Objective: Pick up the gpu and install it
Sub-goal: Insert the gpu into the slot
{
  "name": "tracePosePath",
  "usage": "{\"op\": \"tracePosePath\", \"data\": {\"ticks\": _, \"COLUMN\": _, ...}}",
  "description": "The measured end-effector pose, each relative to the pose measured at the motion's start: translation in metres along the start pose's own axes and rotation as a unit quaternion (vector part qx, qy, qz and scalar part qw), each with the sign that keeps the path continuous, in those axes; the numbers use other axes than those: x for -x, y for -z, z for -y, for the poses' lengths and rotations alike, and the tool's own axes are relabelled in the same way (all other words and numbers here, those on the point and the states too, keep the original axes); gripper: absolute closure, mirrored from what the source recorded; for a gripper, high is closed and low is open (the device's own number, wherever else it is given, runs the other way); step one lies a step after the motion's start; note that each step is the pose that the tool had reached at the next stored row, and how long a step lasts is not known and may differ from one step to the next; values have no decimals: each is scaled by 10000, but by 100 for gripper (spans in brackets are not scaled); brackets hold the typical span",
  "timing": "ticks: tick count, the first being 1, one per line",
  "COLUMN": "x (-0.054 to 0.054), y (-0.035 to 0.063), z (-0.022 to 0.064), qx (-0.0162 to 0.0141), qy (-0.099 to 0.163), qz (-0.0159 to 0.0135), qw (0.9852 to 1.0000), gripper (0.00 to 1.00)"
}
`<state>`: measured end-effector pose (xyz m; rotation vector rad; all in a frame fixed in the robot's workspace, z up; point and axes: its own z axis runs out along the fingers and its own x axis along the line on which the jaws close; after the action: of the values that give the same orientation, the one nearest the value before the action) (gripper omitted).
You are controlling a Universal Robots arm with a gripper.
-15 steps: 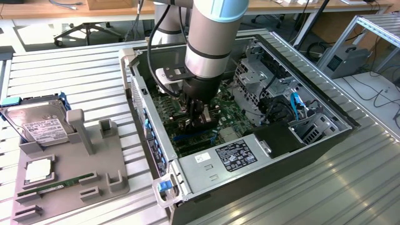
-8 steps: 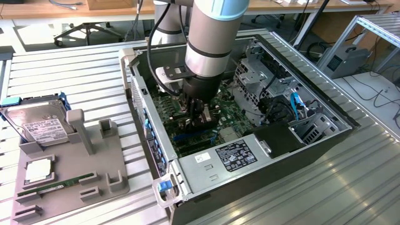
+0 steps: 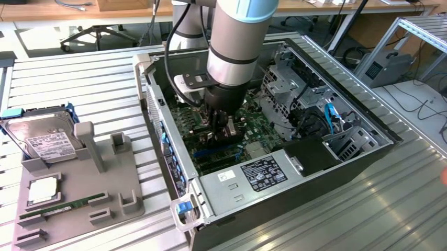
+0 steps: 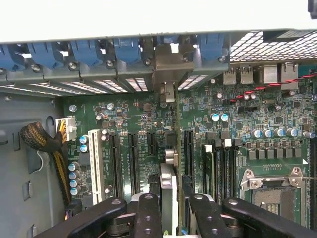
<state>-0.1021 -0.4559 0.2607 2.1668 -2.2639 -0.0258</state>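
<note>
The gpu [image 4: 170, 184] is seen edge-on in the wrist view, standing upright between my fingers [image 4: 148, 214]. Its thin board runs along a motherboard slot [image 4: 177, 124] to its pale metal bracket [image 4: 166, 63] at the case's rear slot openings. My gripper [image 4: 173, 214] is shut on the card. In the exterior view the gripper [image 3: 221, 130] is low inside the open computer case [image 3: 363, 117], over the green motherboard [image 3: 255, 130], with the dark gpu [image 3: 218, 141] just under it. Whether the card is seated in the slot cannot be told.
A grey fixture [image 3: 77, 209] at the exterior view's left holds a silver hard drive [image 3: 45, 138], a green memory stick [image 3: 63, 205] and a processor chip [image 3: 43, 189]. The power supply [image 3: 262, 175], drive cage [image 3: 286, 86], blue slot latches [image 4: 89, 52] and a cable bundle [image 4: 42, 141] crowd the case.
</note>
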Motion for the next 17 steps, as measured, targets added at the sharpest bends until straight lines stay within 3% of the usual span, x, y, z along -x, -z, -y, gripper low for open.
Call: {"op": "tracePosePath", "data": {"ticks": 17, "x": 17, "y": -45, "z": 1, "qx": -2, "qy": 24, "qz": 4, "qw": 10000, "gripper": 73}}
